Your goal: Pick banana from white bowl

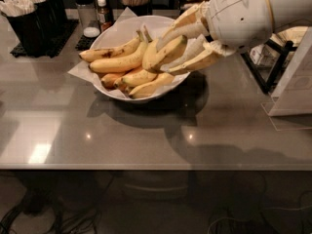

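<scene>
Camera view cropped the arm at the upper right edge, so only the rounded white wrist housing and the hand (163, 56) were visible. The fingers hid part of the right rim of the white bowl (108, 33). The lower finger (200, 60) covered part of the banana's underside, and the bananas at the bottom of the pile were largely concealed by those above.

The white bowl stood on the grey tabletop (146, 135) in the upper centre of the frame. Its crinkled paper liner (80, 71) projected past the left rim. The bowl contained a pile of yellow bananas (114, 62). A black holder of white utensils (27, 13) occupied the upper left, with two shakers (92, 11) just right of it. A black wire rack (273, 65) stood at the right edge.

The hand reached down and leftward over the bowl from the upper right. Its two fingers were closed on the banana (157, 52), one above and one below. The banana was held above the pile at the bowl's right side, greenish stem end toward the wrist.
</scene>
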`<state>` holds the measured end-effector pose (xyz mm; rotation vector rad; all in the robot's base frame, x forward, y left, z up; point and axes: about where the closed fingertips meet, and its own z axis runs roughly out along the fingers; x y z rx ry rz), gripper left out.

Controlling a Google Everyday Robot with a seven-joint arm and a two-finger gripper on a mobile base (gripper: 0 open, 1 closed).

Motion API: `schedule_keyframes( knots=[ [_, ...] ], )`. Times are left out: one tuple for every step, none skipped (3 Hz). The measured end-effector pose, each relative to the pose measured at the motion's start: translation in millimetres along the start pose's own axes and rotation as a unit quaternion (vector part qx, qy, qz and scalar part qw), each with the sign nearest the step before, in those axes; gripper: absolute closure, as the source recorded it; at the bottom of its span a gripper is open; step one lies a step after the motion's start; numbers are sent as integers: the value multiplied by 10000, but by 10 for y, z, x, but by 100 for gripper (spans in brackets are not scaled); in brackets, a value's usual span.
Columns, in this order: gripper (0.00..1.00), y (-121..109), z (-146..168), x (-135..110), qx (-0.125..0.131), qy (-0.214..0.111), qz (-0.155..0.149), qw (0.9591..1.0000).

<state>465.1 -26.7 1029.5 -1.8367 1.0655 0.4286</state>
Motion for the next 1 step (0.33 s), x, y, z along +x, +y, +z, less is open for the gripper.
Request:
schedule_keyframes(
  knots=[
    [100, 0, 0, 0, 0, 0, 0, 10000]
  ],
)
